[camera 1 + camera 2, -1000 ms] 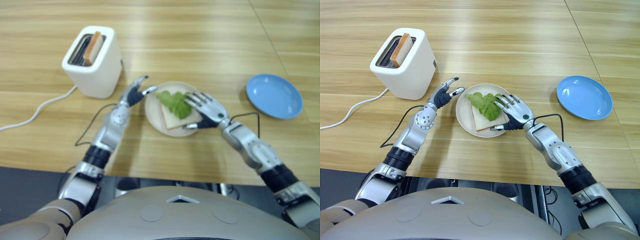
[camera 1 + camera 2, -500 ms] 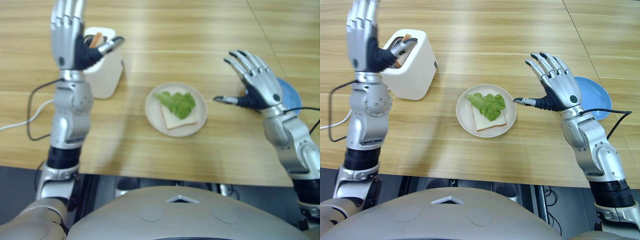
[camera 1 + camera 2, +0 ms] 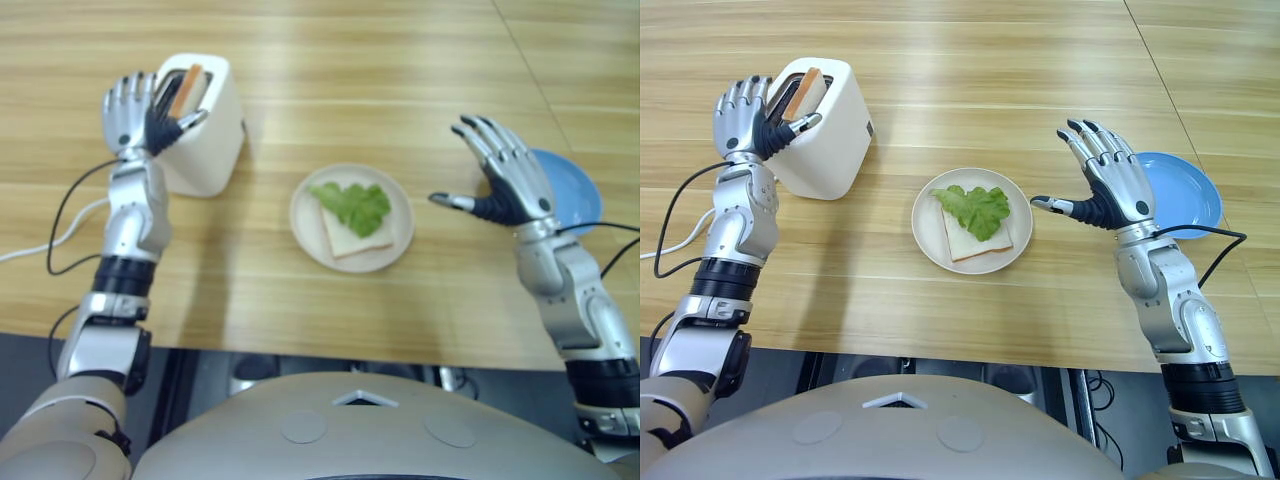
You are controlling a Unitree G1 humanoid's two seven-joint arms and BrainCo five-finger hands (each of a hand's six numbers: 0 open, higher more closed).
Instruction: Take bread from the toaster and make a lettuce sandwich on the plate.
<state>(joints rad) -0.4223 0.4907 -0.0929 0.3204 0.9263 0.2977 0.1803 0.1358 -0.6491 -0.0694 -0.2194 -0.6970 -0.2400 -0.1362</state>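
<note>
The toaster (image 3: 830, 135) is a white box with rounded corners. It stands upright on the left part of the table (image 3: 990, 80), slots facing up. A brown-crusted slice (image 3: 809, 87) of bread stands on edge in one slot, its top protruding. The plate (image 3: 924, 236) is round and cream-coloured and lies flat, right of the toaster and apart from it. A square white slice (image 3: 978, 244) lies flat on the plate. A green lettuce leaf (image 3: 974, 208) covers its far part and overhangs the far edge.
</note>
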